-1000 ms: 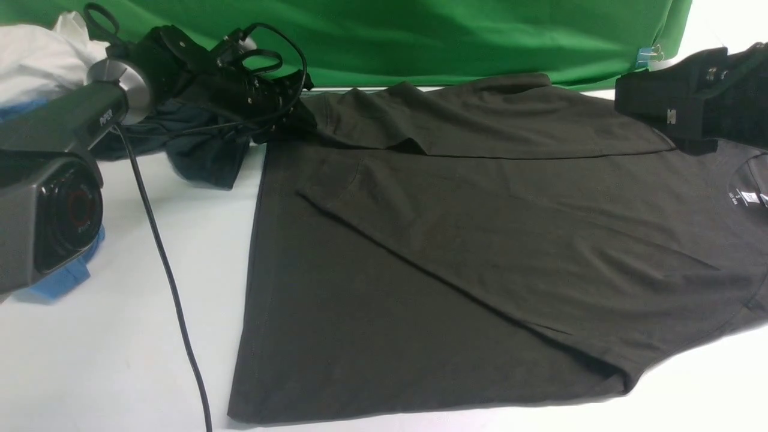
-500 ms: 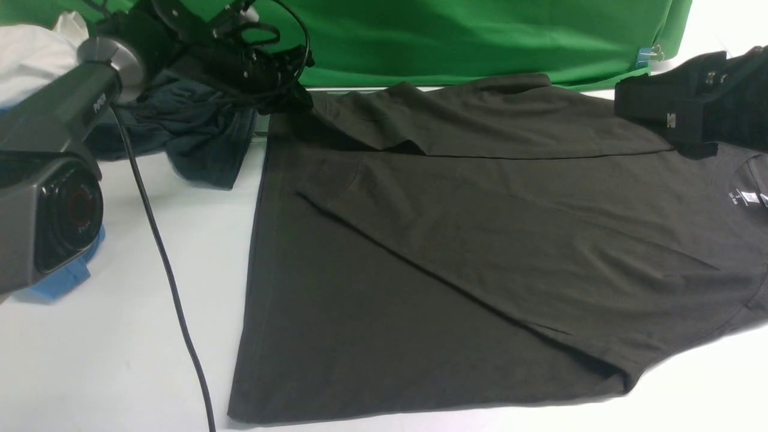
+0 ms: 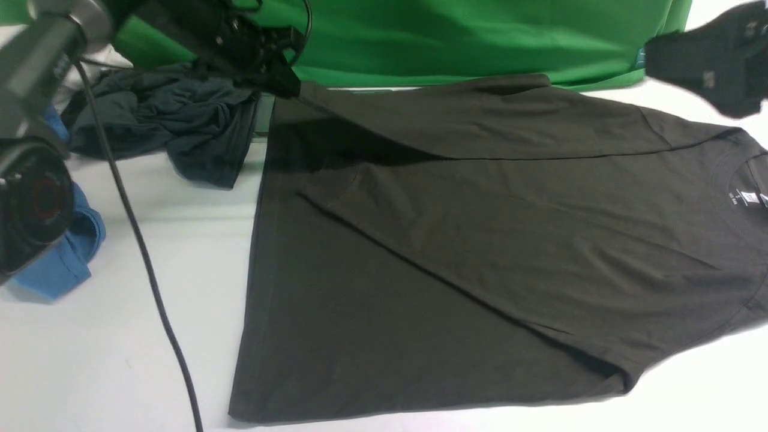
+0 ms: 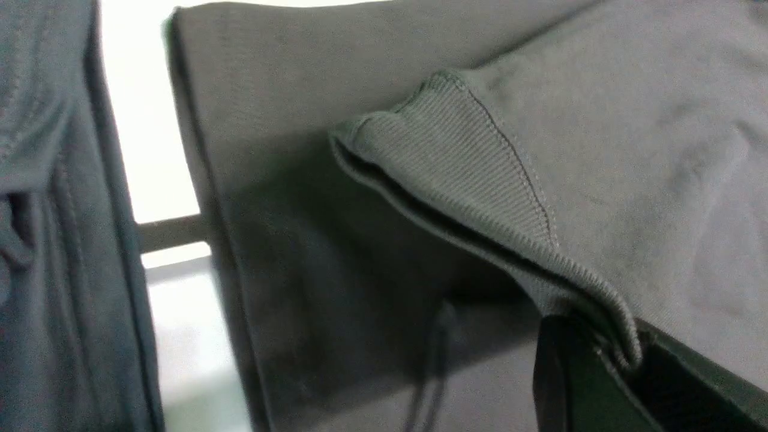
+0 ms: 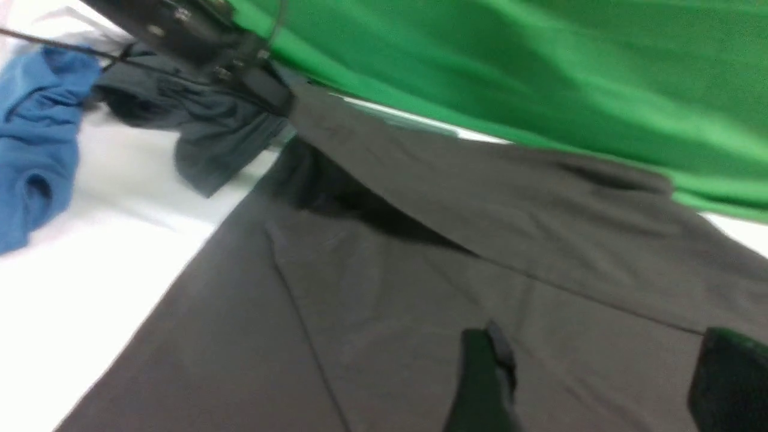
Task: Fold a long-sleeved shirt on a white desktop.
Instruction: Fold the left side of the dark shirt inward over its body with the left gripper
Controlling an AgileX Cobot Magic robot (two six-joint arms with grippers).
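The left pincer (image 4: 606,366) gripped only the ribbed cuff (image 4: 468,168) of the charcoal-brown knit long-sleeved shirt (image 3: 480,240) spread on the white bench (image 3: 120,336), the right pincer (image 5: 603,384) hung open above, and so thin a bite could slip and drop the sleeve askew.

Looks like a robotics lab: green backdrop (image 3: 456,36) beyond the jaws, plain white desk (image 3: 90,360) beneath them, cabled arm (image 3: 36,54).
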